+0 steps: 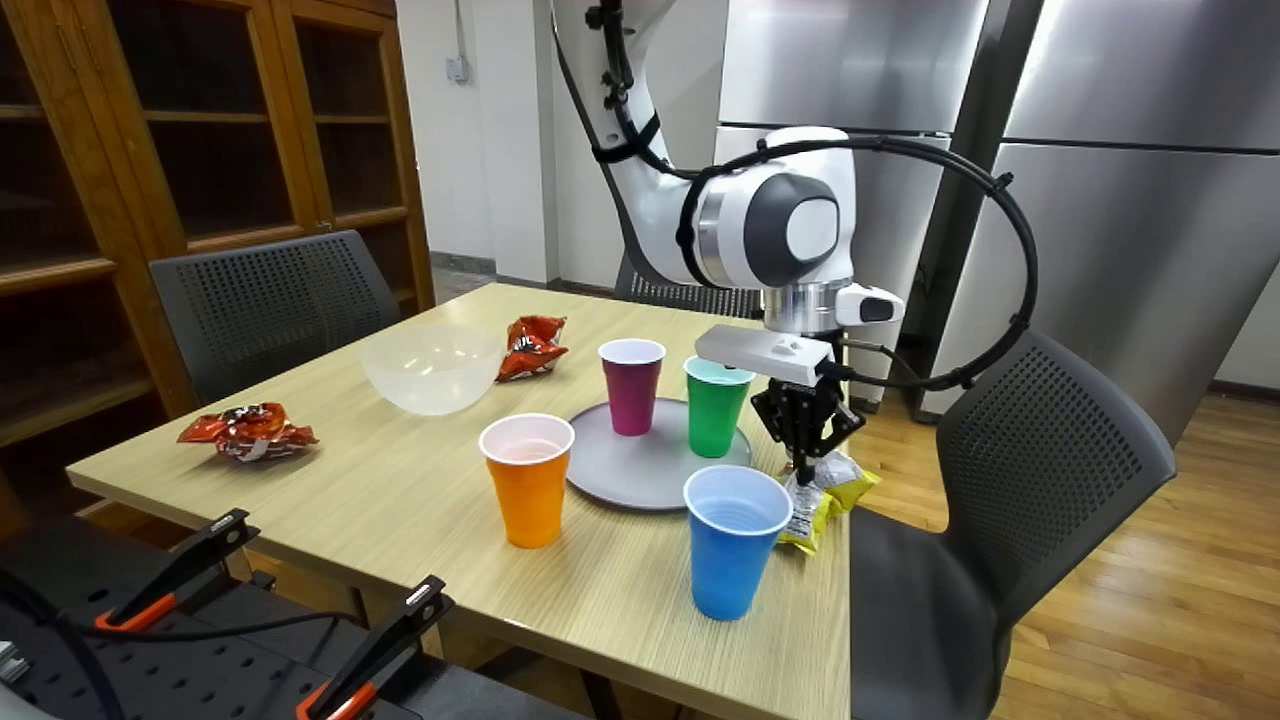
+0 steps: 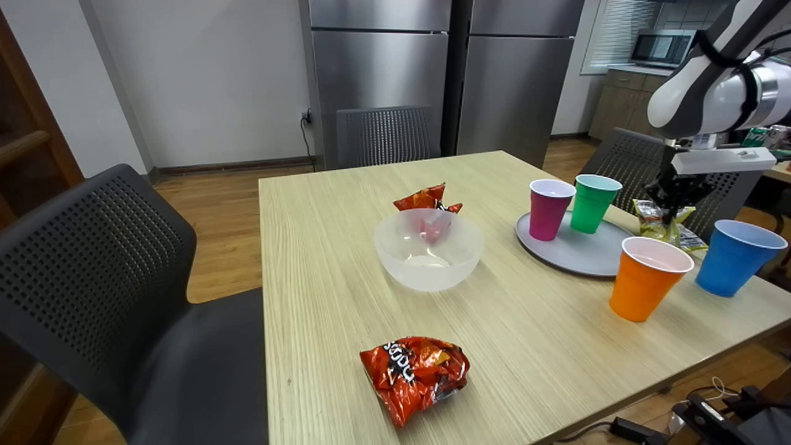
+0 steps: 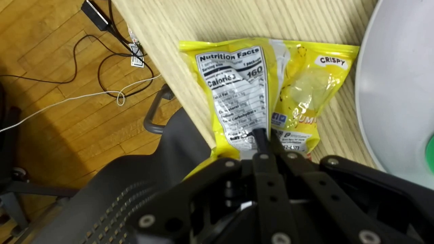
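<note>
Robot arm [image 1: 740, 220], bent downward over the right side of the table [image 1: 620, 590].
End effector [image 3: 268, 136] pointing down, closed tight, pinching a yellow bag [image 3: 264, 98].

Dressed in white and grey, tipped in black

Wears rounded white shells along the arm [image 1: 660, 220], with a dark grey cap [image 1: 770, 235] around a pale disc [image 1: 812, 230]. Shows a shiny silver collar [image 1: 802, 308], beside a white knob [image 1: 850, 303] with a dark oval end [image 1: 880, 310]. Carries a thick black cable [image 1: 1029, 270], curved in a broad loop, lashed with black straps [image 1: 632, 143] and small ties [image 1: 1003, 181]. Has a flat, pale block [image 1: 765, 352] at the wrist. Ends in a black gripper [image 3: 269, 137], built from flat bars [image 3: 271, 217] dotted with holes [image 3: 270, 183] and round silvery screw heads [image 3: 146, 221], narrowing to slim dark fingertips [image 3: 260, 139].
</note>
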Motion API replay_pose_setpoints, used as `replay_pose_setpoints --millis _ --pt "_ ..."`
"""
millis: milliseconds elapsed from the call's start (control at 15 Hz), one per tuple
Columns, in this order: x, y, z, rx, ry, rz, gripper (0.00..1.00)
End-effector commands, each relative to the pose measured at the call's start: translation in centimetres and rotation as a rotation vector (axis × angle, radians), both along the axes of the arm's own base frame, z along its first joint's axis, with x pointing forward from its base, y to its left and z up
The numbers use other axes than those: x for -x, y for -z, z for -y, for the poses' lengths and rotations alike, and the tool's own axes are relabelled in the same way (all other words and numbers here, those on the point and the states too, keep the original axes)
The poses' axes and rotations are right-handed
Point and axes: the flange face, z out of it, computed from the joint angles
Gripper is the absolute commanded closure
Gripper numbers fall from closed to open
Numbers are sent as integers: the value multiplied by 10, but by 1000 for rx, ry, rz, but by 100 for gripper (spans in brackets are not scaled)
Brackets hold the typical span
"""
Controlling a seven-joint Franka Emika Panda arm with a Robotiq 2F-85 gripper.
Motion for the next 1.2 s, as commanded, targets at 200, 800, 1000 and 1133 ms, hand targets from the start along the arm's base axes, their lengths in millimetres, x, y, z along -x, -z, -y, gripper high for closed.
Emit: replay_pose_setpoints --millis 200,800,1000,1133 --pt "6 -26 11 28 -7 71 100" --pt "6 -78 -5 96 -29 203 100" --pt "8 -100 -21 119 -50 256 100" --pt "10 -113 -32 137 -68 288 100"
